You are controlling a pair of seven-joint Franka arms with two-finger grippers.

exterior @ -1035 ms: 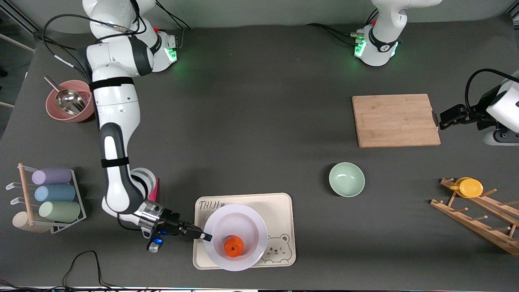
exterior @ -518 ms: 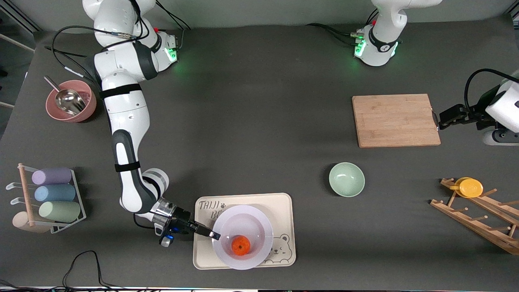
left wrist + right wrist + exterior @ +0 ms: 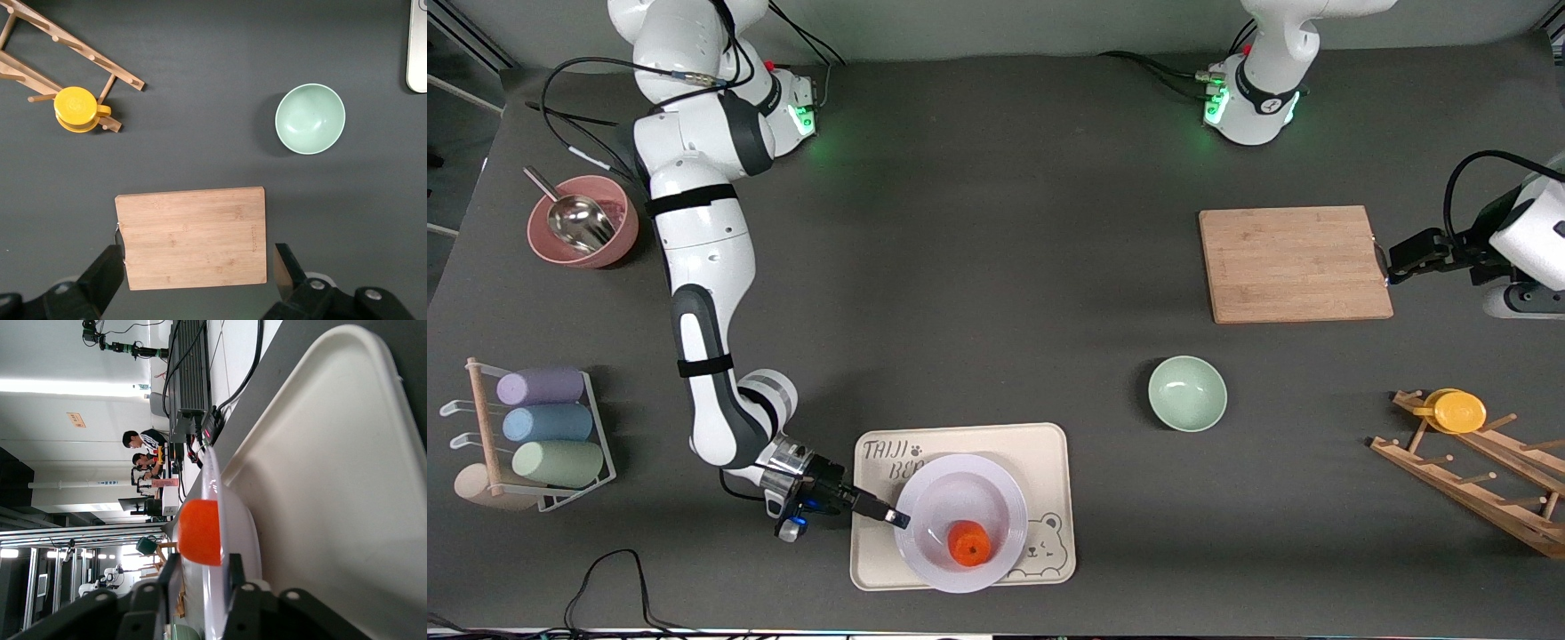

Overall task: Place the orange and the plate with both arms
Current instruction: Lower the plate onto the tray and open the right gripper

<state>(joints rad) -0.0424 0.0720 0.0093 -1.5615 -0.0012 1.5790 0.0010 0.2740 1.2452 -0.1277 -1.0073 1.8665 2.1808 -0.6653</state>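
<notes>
Even overhead light falls on my table (image 3: 996, 267); shadows under the bowl (image 3: 1187, 394) and cutting board (image 3: 1295, 264) are soft and short. The plate (image 3: 960, 524) shows mild glare on its rim. Green lamps glow at my bases. My right wrist view is overexposed at the ceiling lights, with nearby edges blurred.

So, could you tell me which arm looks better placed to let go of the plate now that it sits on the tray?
The right: its gripper straddles the rim of the plate, orange inside. The left gripper waits open by the cutting board.
</notes>
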